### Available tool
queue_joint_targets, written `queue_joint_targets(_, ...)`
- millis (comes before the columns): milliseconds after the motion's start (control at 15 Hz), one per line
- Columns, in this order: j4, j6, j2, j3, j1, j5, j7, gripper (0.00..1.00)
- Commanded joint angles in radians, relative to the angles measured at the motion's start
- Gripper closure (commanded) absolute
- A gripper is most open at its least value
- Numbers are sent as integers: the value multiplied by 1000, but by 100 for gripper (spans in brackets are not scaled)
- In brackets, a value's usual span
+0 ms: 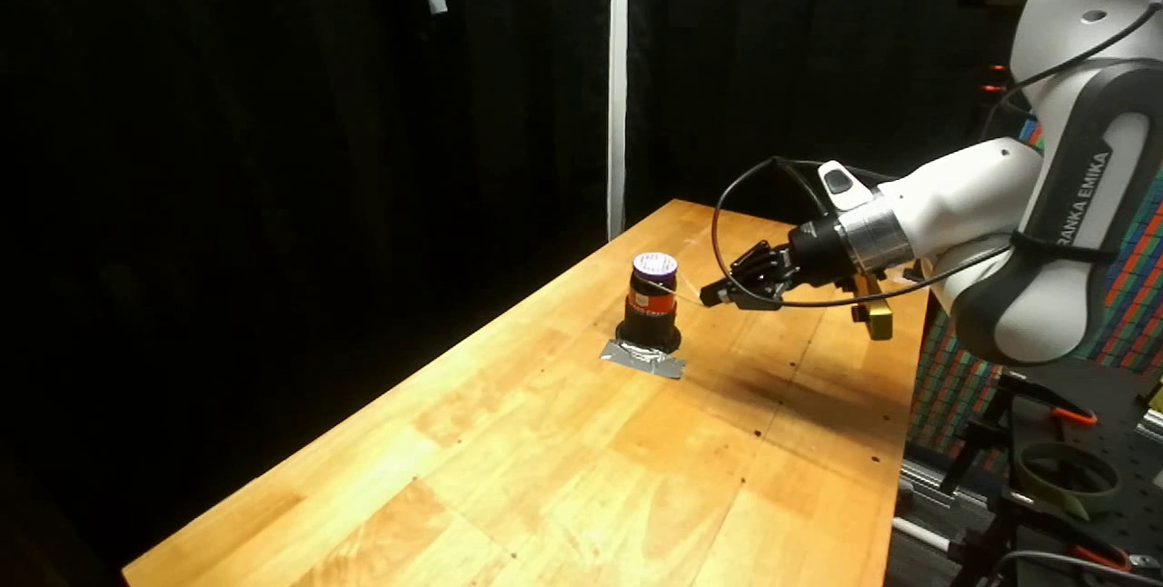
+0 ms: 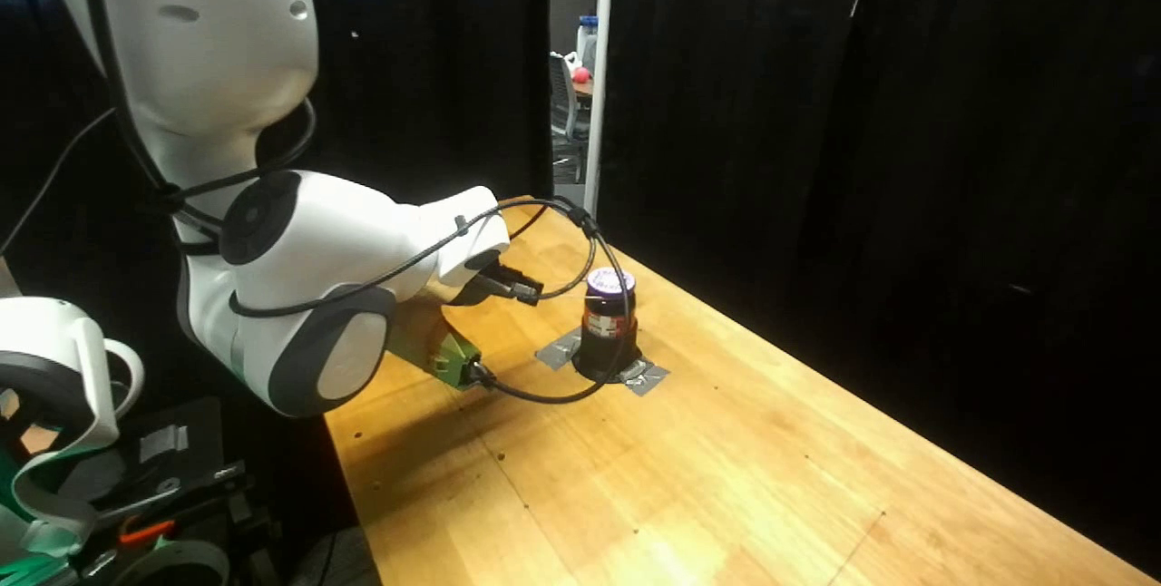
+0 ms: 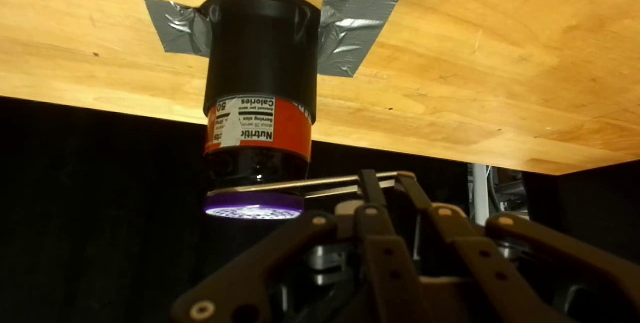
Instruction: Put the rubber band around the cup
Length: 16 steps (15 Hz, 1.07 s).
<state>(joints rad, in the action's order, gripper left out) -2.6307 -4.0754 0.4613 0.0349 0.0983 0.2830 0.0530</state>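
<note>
1. Rubber band (image 3: 320,182) crossed front of cup (image 3: 260,100) just under purple lid (image 3: 254,202); far side hidden, prob. looped.
2. Cup stood upright on bench (image 1: 581,451).
3. Your claw (image 3: 388,183) was part-spread, jaws slightly apart, w/ band's other end strung to it.
4. You prob. had just the release left.

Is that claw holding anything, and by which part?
The rubber band, by its end away from the cup: it looks hooked on the fingertips, which stand apart, not pinched.

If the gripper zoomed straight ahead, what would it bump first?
Maybe the cup: in an exterior view, the gripper points toward it. But depth is unclear: in the wrist view the fingers sit off to one side and might slip past it.
</note>
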Motion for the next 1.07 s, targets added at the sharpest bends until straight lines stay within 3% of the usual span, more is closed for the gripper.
queue_joint_targets(0,54,-74,52,23,-1,-33,50,91)
queue_joint_targets(67,65,-75,57,20,3,-44,61,93)
queue_joint_targets(133,74,-62,58,20,4,-50,64,87)
queue_joint_targets(200,84,-57,64,19,4,-49,71,68)
queue_joint_targets(267,91,-59,69,19,3,-49,74,67)
queue_joint_targets(867,161,-124,141,17,20,-105,98,1)
queue_joint_targets(1000,178,-153,162,17,24,-124,103,0)
